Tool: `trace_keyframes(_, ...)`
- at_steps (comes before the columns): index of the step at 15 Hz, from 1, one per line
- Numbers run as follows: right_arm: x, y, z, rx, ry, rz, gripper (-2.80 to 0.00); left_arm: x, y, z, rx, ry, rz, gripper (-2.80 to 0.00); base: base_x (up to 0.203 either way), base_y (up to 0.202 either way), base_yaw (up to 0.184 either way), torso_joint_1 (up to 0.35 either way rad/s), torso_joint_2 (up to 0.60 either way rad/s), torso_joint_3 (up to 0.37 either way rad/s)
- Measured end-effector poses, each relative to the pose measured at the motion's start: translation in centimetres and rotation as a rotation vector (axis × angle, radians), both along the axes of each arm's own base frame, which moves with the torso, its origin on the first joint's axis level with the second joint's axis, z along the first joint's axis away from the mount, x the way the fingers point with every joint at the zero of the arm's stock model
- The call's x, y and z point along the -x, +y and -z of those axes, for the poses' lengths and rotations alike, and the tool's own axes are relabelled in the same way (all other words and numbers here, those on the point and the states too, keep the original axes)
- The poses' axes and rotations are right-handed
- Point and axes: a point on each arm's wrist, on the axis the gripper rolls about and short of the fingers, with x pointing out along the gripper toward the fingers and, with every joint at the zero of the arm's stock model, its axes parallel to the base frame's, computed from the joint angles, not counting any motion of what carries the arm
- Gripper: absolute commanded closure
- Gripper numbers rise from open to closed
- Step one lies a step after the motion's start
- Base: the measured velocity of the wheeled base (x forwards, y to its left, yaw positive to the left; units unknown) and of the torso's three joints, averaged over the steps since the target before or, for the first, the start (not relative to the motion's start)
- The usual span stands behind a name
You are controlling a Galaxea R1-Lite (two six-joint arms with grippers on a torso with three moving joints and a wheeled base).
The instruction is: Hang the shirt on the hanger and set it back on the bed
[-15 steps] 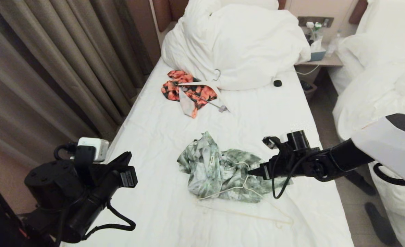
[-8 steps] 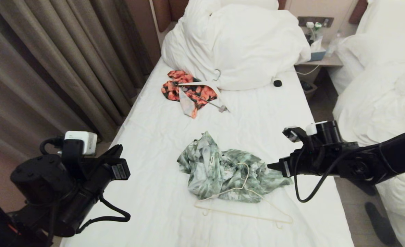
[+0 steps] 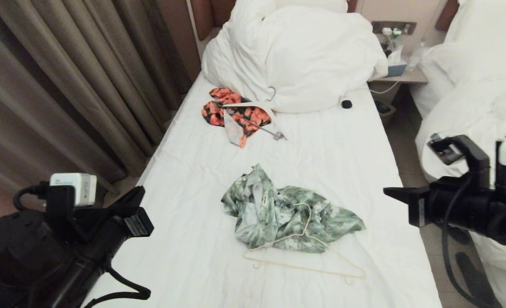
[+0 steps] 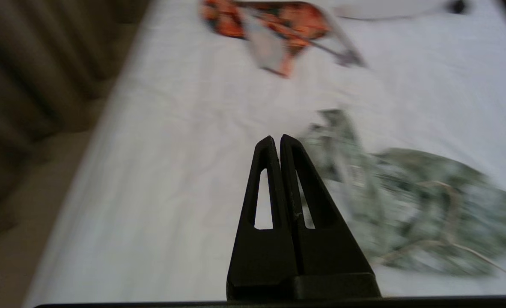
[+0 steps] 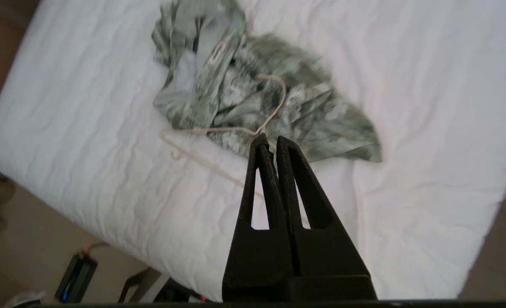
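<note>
The shirt (image 3: 285, 218) lies crumpled on the bed (image 3: 184, 205), hanger (image 3: 304, 256) partly on it, between the closed, empty left gripper (image 4: 276, 139) and right gripper (image 5: 268, 139)

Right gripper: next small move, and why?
Probably keep the right gripper shut and draw it further up and away to the right, as a judgement. Both it and the left gripper are shut, empty and off the bed. The shirt lies crumpled with the hanger's hook on top of it, so nothing is threaded yet, and the hanger's lower bar lies bare on the sheet.
</note>
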Motion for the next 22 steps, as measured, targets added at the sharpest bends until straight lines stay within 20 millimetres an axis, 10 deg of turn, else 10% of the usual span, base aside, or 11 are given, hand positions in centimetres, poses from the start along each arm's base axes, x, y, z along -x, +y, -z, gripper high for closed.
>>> trace_keyframes(6, 9.9, -5.4, -2.4, -0.104, -0.224, 0.157, 0.0, 4.3, 2.8, -1.9, -0.001, -0.077, -0.438, 0.0, 0.0, 0.0, 0.0, 0.0, 0.0, 0.0)
trace_keyframes(12, 19.3, -7.9, -0.6, -0.116, -0.307, 0.308, 0.0, 9.7, 6.2, -4.1, 0.034, -0.19, -0.683, 0.0, 0.0, 0.0, 0.0, 0.0, 0.0, 0.0)
trace_keyframes(22, 25.7, -8.1, 3.0, -0.132, -0.425, 0.373, 0.0, 17.4, 8.5, -2.6, 0.039, -0.258, -0.887, 0.0, 0.0, 0.0, 0.0, 0.0, 0.0, 0.0)
